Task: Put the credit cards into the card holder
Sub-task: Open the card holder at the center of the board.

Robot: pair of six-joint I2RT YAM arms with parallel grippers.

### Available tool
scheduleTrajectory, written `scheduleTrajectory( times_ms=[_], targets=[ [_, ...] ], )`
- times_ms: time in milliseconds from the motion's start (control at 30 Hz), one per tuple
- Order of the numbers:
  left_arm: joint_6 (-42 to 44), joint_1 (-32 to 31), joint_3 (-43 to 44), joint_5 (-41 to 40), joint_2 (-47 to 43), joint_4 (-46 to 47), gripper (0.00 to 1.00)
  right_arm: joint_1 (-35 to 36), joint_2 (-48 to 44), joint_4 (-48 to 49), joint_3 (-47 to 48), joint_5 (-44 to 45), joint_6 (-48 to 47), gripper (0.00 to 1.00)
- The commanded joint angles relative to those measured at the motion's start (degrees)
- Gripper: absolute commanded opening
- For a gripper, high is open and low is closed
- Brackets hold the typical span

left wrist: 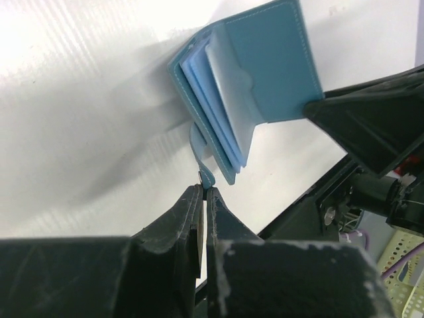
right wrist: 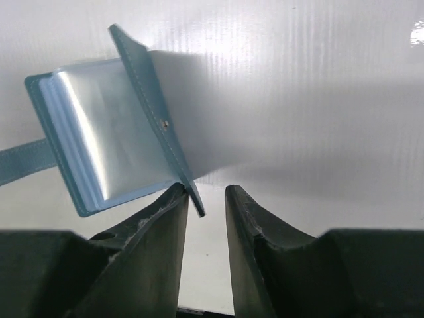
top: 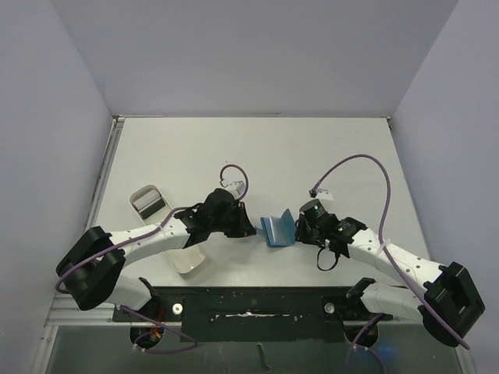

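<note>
While the strap tab was pinched tight by left gripper, right gripper jaws were spread astride card holder cover; slip poss. if closed off-ctr.

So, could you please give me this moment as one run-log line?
wallet: spread open | left gripper: shut on strap | right gripper: open, astride cover edge

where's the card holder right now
In the top view the card holder stands open near the front centre of the table, between the left hand and right hand.
</note>
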Motion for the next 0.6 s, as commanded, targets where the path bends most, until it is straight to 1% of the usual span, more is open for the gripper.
scheduleTrajectory(
  times_ms=[0,67,167,200,300,400,500,567],
  targets=[
    [1.4,0.7,0.0,-0.4,-1.1,1.1,0.0,-3.3,-0.9,-2.6,-0.4,2.5,1.1,0.36],
    [1.4,0.7,-0.2,0.6,-1.1,2.1,0.0,-3.8,-0.9,-4.6,0.2,3.4,1.6,0.44],
    [1.3,0.7,-0.4,2.3,-1.2,3.7,0.0,-3.6,-1.5,-7.3,2.4,3.8,2.2,0.5],
    [1.2,0.7,-0.5,2.9,-1.3,4.3,0.0,-3.4,-1.9,-7.9,3.2,3.8,2.3,0.51],
    [0.9,0.8,-0.5,3.8,-1.7,5.3,0.0,-1.9,-2.8,-8.9,5.8,3.8,2.8,0.5],
    [0.8,0.7,-0.2,4.3,-2.0,5.8,0.0,-0.1,-2.8,-9.1,8.7,3.8,3.0,0.47],
    [0.6,0.7,-0.1,4.9,-2.5,6.5,0.0,1.1,-1.3,-7.6,9.7,4.8,2.5,0.44],
    [0.6,0.7,0.0,4.9,-2.6,6.7,0.0,0.8,0.9,-6.7,9.9,4.6,1.9,0.44]
  ],
)
